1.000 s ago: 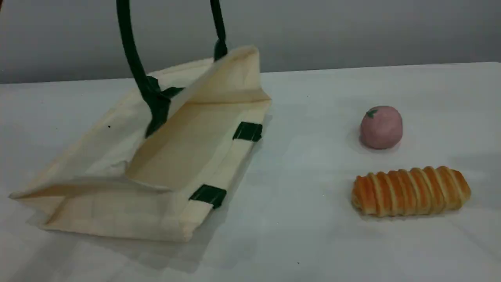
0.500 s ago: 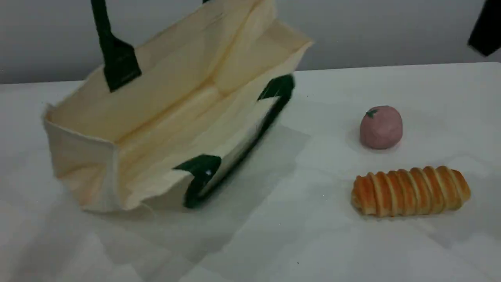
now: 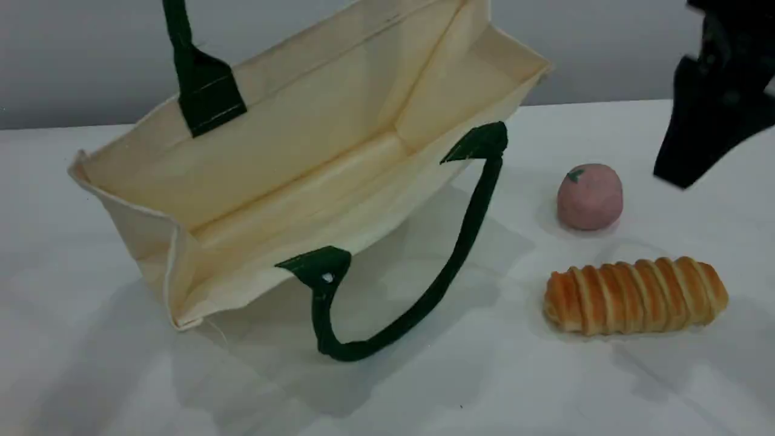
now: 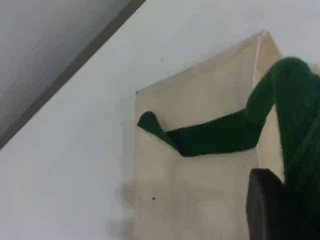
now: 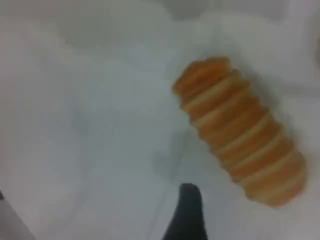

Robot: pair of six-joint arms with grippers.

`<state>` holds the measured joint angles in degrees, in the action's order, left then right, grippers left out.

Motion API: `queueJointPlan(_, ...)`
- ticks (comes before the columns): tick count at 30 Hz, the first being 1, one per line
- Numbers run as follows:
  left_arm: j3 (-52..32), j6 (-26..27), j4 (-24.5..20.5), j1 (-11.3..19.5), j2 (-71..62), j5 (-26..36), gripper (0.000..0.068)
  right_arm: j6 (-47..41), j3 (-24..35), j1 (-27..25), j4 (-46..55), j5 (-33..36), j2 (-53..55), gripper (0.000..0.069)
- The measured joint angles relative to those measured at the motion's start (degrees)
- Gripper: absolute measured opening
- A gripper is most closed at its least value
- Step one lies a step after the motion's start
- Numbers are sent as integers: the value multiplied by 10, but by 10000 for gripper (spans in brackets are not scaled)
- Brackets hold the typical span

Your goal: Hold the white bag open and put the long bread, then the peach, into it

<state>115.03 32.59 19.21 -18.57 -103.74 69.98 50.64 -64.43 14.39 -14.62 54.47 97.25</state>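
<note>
The white bag [image 3: 315,151] hangs tilted from its far green handle [image 3: 181,54], which runs up out of the scene view; its mouth gapes toward the camera. The near handle [image 3: 448,266] droops onto the table. In the left wrist view my left gripper's black fingertip [image 4: 270,210] presses against the green handle [image 4: 295,125], shut on it, above the bag [image 4: 200,180]. The peach [image 3: 589,196] and the long bread [image 3: 636,295] lie on the table to the right. My right gripper [image 3: 684,163] hovers open above and right of the peach. Its fingertip [image 5: 187,212] is near the long bread [image 5: 240,130].
The white table [image 3: 424,387] runs to a grey wall behind. The bag's shadow falls across the table between the bag and the food.
The bag rose off the table and swung up, its mouth opening wide; the near handle dropped down. My right gripper came in from the top right and moved lower.
</note>
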Motion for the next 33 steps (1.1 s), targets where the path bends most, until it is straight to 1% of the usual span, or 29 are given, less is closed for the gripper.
queueJointPlan(3,0,-3,-18,0,0,-1,71,17,0,0,-7,-2,30,564)
queueJointPlan(8,0,-11,-28,1,0,-1,71,26,0,0,-13,-20,79,564)
queueJointPlan(18,0,-16,-29,1,0,-1,71,49,0,0,-20,-59,157,564)
queueJointPlan(23,0,-21,-27,1,0,-1,71,51,0,0,-21,-81,168,564)
queueJointPlan(28,0,-23,-27,1,0,0,71,52,0,0,-21,-125,170,564)
queueJointPlan(33,0,-23,-25,1,0,0,71,54,0,0,-20,-136,190,564)
